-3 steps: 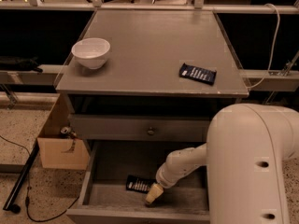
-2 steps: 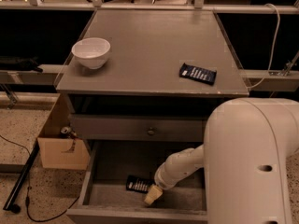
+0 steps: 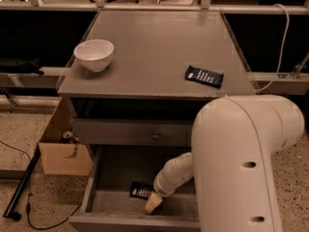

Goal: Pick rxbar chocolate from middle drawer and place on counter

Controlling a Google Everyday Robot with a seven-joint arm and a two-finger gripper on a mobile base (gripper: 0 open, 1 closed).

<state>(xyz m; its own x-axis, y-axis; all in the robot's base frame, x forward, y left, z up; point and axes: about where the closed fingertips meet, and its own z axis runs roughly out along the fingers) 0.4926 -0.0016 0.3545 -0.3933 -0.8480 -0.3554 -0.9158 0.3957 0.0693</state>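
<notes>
The rxbar chocolate (image 3: 141, 191), a small black bar with white lettering, lies flat on the bottom of the open middle drawer (image 3: 90, 187), near its front. My gripper (image 3: 153, 203) reaches down into the drawer and sits just right of and in front of the bar, touching or nearly touching its right end. My forearm hides the bar's right edge. The grey counter (image 3: 159, 42) is above the drawers.
A white bowl (image 3: 94, 54) stands at the counter's left. A navy-blue bar (image 3: 204, 76) lies near the counter's right front edge. A shut drawer front with a round knob (image 3: 156, 136) is above the open drawer. A cardboard box (image 3: 63, 156) stands on the floor at left.
My upper arm has swung a little to the left and uncovers more of the floor at the right side. The gripper and the bar stay in about the same place in the drawer.
</notes>
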